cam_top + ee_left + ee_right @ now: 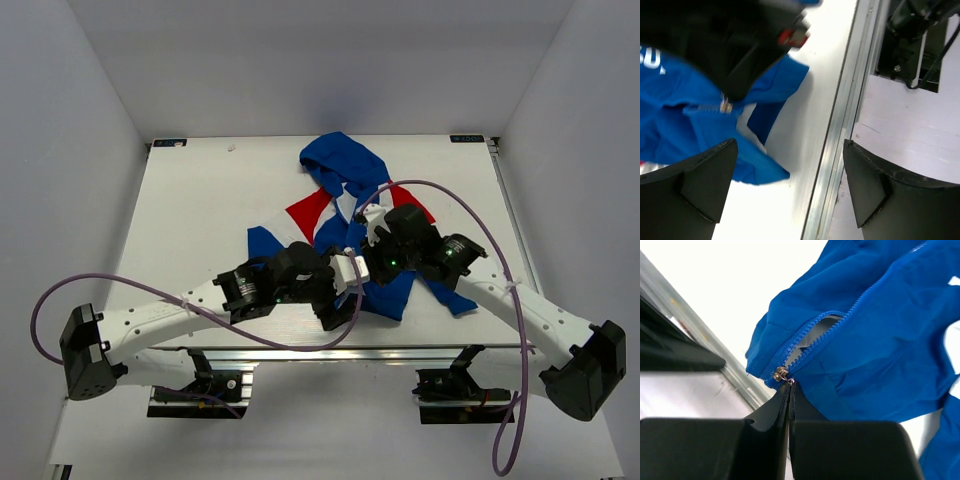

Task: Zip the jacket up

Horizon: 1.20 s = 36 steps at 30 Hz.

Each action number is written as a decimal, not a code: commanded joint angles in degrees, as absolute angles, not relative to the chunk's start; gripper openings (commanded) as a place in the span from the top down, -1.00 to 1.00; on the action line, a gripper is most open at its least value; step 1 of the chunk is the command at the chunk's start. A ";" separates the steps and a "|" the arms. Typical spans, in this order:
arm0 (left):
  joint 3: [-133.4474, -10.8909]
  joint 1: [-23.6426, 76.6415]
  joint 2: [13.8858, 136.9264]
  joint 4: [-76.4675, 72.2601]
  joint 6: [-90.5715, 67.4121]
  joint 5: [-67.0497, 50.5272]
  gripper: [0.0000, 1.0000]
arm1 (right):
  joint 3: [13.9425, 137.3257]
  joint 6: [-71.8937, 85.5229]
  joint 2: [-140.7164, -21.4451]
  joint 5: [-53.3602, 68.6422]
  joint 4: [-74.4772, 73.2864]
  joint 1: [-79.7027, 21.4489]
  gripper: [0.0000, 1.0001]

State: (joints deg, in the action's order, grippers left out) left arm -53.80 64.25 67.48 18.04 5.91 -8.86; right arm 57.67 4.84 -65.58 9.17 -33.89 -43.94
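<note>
The jacket (338,160) lies on the table, blue hood at the far end, red and white panels below it, hem towards me. My right gripper (362,268) is shut on the small zipper pull (790,382) at the hem, just below the brass slider (779,373). Above the slider the blue zipper teeth (815,332) still gape apart. My left gripper (342,300) is wide open and empty beside the hem; in its wrist view the gripper (790,145) hangs over bare table with its fingers (705,175) either side. The slider (726,106) and blue hem (685,130) show there too.
The table's near edge with its aluminium rail (840,135) runs just under the hem; it also shows in the right wrist view (705,345). Both arms crowd the jacket's lower half. A purple cable (480,220) loops over the right arm. White walls enclose the table.
</note>
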 commanded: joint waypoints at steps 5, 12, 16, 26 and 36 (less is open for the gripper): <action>-55.46 64.16 68.90 16.08 11.07 -7.58 -0.82 | 61.70 4.75 -65.92 17.21 -34.89 -42.10 1.00; -56.70 64.16 73.39 16.09 12.22 -5.37 -0.38 | 63.63 5.80 -67.15 19.07 -36.21 -40.78 1.00; -56.42 64.16 74.53 14.33 13.01 -1.50 -0.23 | 64.16 5.89 -67.41 21.61 -36.47 -40.34 1.00; -53.35 64.16 72.60 7.12 12.65 3.86 0.20 | 63.46 6.24 -68.12 23.29 -35.86 -40.08 1.00; -55.72 64.16 75.68 11.78 13.27 4.04 1.00 | 63.72 6.33 -68.47 22.68 -35.33 -39.73 1.00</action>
State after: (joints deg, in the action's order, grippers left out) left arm -53.76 64.14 75.29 11.68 13.04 3.92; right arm 61.41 5.58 -68.42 19.62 -37.47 -39.68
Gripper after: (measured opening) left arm 0.027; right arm 0.011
